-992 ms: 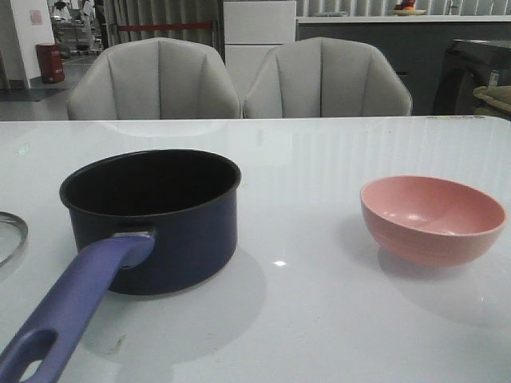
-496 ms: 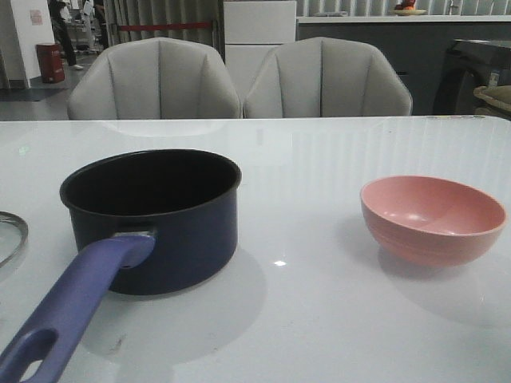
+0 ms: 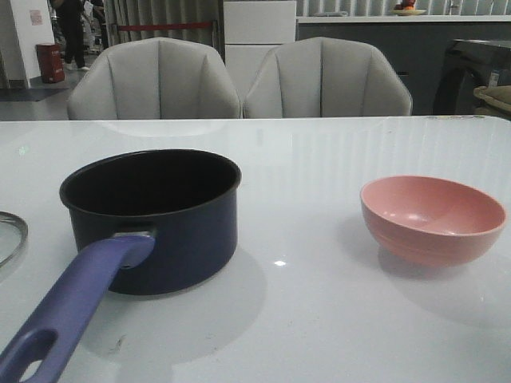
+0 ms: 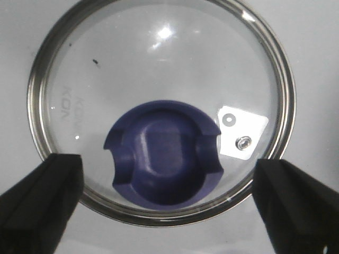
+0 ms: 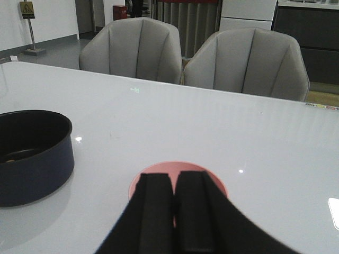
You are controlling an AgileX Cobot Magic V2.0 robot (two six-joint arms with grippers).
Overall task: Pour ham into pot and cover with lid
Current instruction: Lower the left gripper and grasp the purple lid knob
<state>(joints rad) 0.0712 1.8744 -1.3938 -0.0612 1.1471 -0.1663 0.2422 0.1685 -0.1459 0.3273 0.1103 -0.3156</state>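
The pot point(image 3: 152, 219) stands left on the table point(image 3: 319, 319), uncovered; the bowl point(image 3: 432, 218) sits well apart to the right. The left gripper point(image 4: 167, 206) hovers above the lid point(image 4: 159, 106), fingers point(image 4: 42, 196) spread wide. The right gripper point(image 5: 174, 211) points toward the bowl, fingers together.

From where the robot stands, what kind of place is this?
Probably a demo or lab hall, not a home kitchen: a white table with padded chairs, a counter behind, and a barrier belt near a person.
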